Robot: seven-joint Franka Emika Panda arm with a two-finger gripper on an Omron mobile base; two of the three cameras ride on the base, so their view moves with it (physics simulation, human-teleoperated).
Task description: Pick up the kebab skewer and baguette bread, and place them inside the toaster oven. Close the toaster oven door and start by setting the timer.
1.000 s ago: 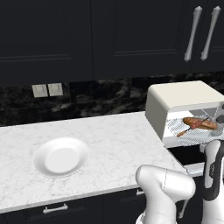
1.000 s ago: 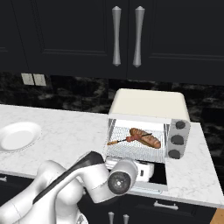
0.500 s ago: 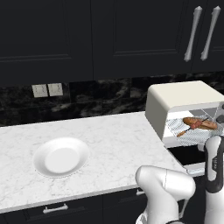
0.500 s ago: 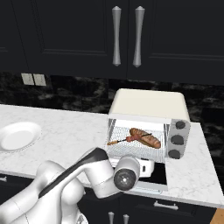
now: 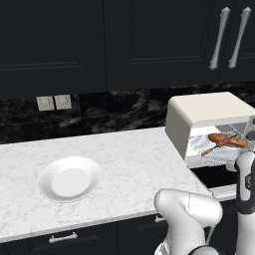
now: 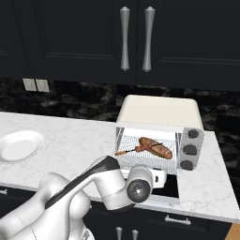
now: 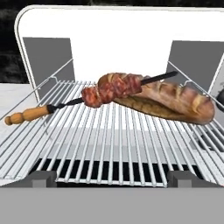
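Both jaws gape wide, empty, level before the toaster oven point(image 6: 159, 117), facing kebab skewer point(image 7: 100, 94) and baguette bread point(image 7: 175, 101).

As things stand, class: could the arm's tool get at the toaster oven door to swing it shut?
Probably yes. The toaster oven door hangs open and down at the counter edge, with the arm right at it. The kebab skewer and baguette bread lie on the rack, though the skewer's wooden handle pokes forward.
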